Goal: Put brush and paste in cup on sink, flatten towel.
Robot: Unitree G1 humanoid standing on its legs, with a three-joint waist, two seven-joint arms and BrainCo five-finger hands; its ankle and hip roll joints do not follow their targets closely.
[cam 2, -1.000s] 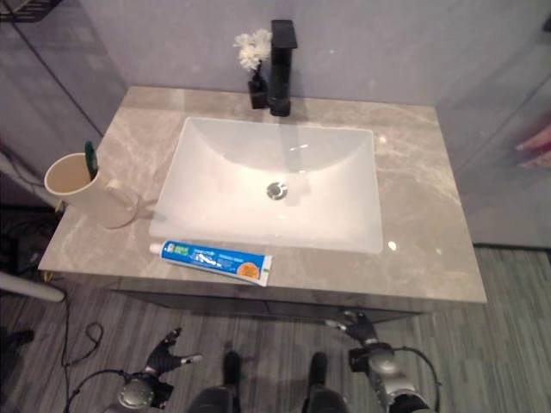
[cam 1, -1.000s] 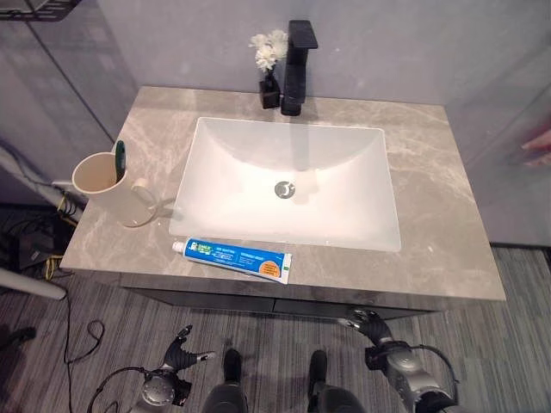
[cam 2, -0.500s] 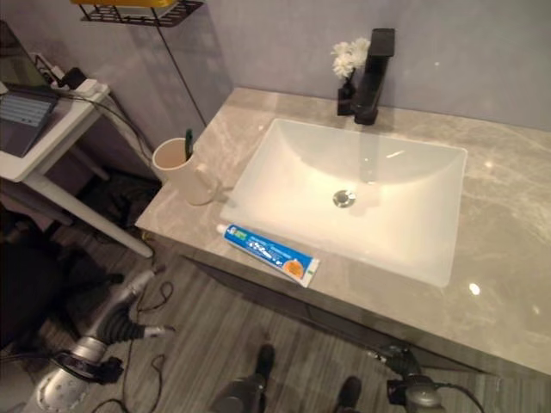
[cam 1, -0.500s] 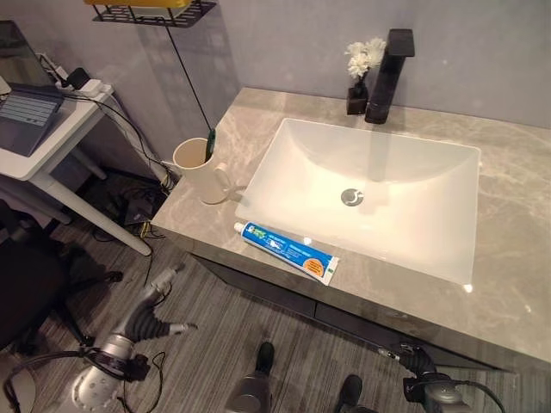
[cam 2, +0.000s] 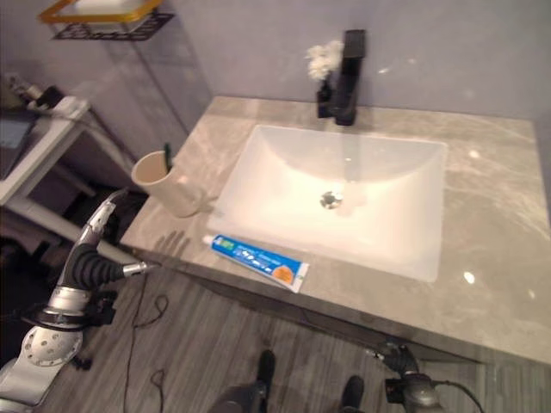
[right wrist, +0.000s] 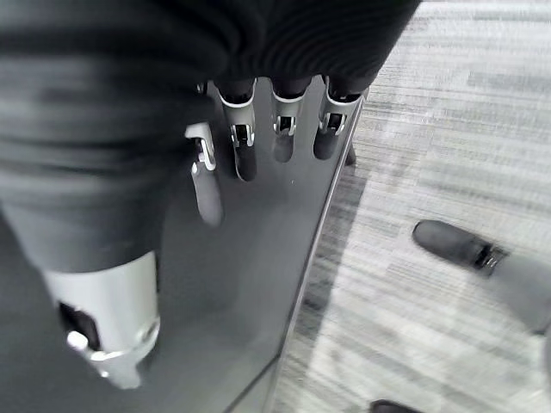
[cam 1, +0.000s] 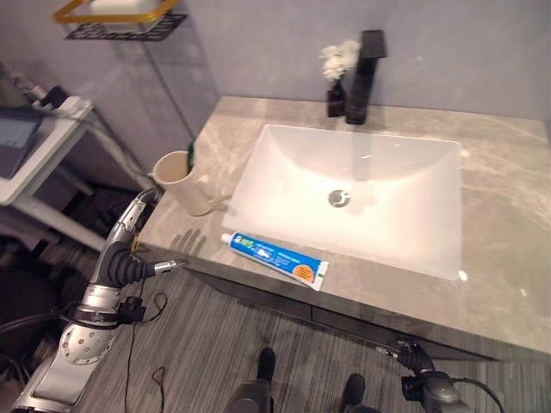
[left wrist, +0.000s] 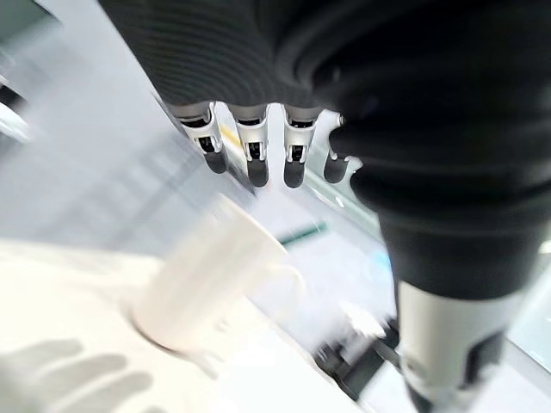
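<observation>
Reaching up at the desk's [cam 1: 413, 284] eight-o'clock corner with fingers [left wrist: 254, 159] apart and empty, the left hand [cam 1: 129, 249] nears the cup; the paste [cam 1: 274, 259] lies flat at the sink's [cam 1: 258, 146] six-o'clock rim, the brush [cam 1: 190, 154] standing in the cup [cam 1: 181, 181], while the right hand [right wrist: 250, 129] hangs open below.

Both eye views look steeply down from the head onto the counter [cam 1: 482, 284] and sink [cam 1: 344, 194], sharing nearly the same scene. The left wrist view looks closely past its hand [left wrist: 258, 146] at the cup [left wrist: 207, 284]; the right wrist view faces the cabinet front [right wrist: 258, 258] and floor [right wrist: 430, 155].
</observation>
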